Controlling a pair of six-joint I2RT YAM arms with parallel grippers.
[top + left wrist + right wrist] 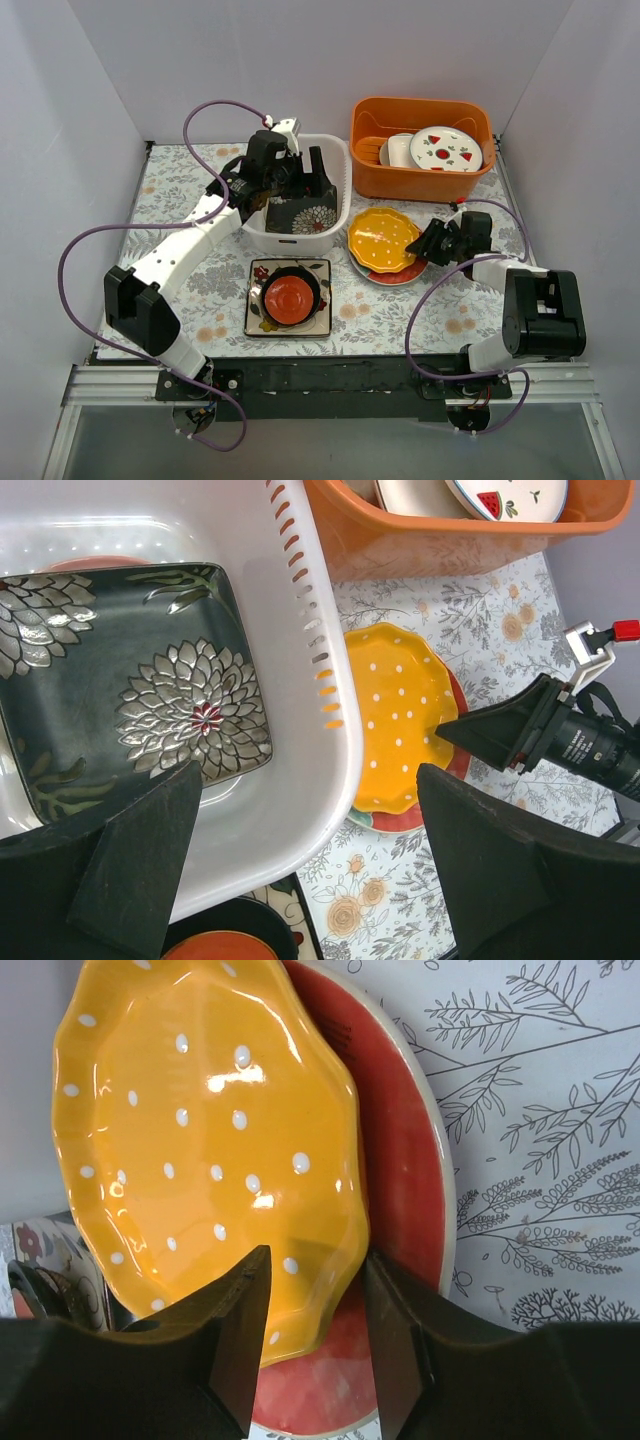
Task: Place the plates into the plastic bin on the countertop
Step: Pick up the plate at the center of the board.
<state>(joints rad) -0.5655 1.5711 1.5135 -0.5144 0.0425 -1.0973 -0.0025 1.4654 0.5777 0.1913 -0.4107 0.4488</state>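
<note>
The white plastic bin (340, 200) holds the black square plate with white flowers (130, 680), lying tilted inside. My left gripper (308, 780) hangs open above the bin's near right corner, holding nothing. The yellow dotted plate (200, 1130) rests on the teal-and-red plate (405, 1160) on the countertop (190, 180), right of the bin. My right gripper (315, 1260) straddles the yellow plate's right rim, one finger above and one outside the edge, with a gap still showing. A small red plate (291, 297) sits in a dark round one on the white square plate (260, 315).
An orange tub (420, 115) at the back right holds a white round plate with red fruit marks (446, 148) and other white dishes. White walls close in the sides and back. The countertop's black front edge (330, 372) runs by the arm bases.
</note>
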